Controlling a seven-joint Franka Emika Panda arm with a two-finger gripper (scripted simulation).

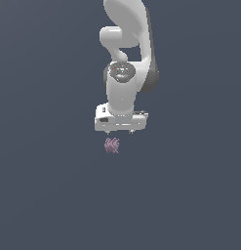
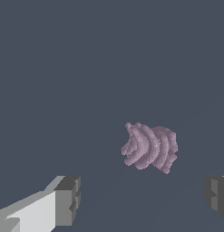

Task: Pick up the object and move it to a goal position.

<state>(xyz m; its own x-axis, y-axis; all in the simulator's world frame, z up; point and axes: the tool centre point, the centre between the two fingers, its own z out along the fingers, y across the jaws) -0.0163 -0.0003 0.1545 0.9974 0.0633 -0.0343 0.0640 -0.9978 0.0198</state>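
As the exterior view caught it, the white arm [image 1: 124, 58] hung down from the top of the picture over a flat, dark blue-grey surface [image 1: 44, 185], and the gripper [image 1: 119, 132] pointed straight down with only two short finger stubs showing under its wide white body. The object [image 1: 111, 145], a small pale pink-purple spiky tangle, lay just under the gripper and a touch toward the exterior view's left of its middle. Whether it touched the fingertips could not be told from there. Nothing stood between gripper and object, and the surface around them carried nothing else, no box or bin of any kind.

Over to the wrist view: the jaws stood spread wide, one grey pad [image 2: 68, 200] on a white finger at one edge, the other pad [image 2: 216, 195] only partly in frame at the opposite edge. The object [image 2: 149, 147] showed its ridged, layered shape beyond the pads, apart from both, nearer the partly seen one. Gripping nothing.
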